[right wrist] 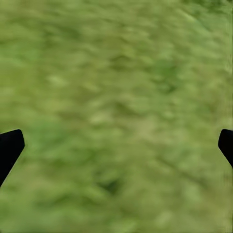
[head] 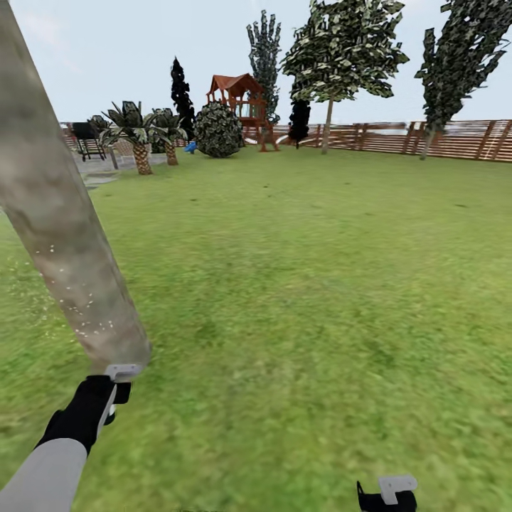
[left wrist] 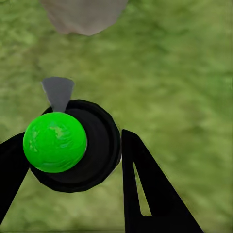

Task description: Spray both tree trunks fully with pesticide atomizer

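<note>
While the left gripper [head: 117,390] is clenched around the pesticide atomizer [left wrist: 73,145], pickup is done and spraying looks underway. At near left, the tree trunk [head: 67,235] rises as a thick pale column leaning up and to the left, and pale specks dot its lower part, which I judge to be spray landing; they cover only a patch, so this trunk is far from fully covered.

The left wrist view looks down on the bottle: a round dark body between the black fingers [left wrist: 150,189], a bright green ball over it, and a grey nozzle [left wrist: 58,92] aimed at the trunk's base [left wrist: 85,14], just ahead. The bottle's long axis seems to run along the camera's line of sight, so its tilt is hard to read.

Further right, green lawn [head: 320,284] stretches to a brown fence [head: 455,139]. At near right, the right gripper [right wrist: 116,145] hangs over grass, fingers spread wide and empty.

The second tree is left to do; I cannot tell which it is.
</note>
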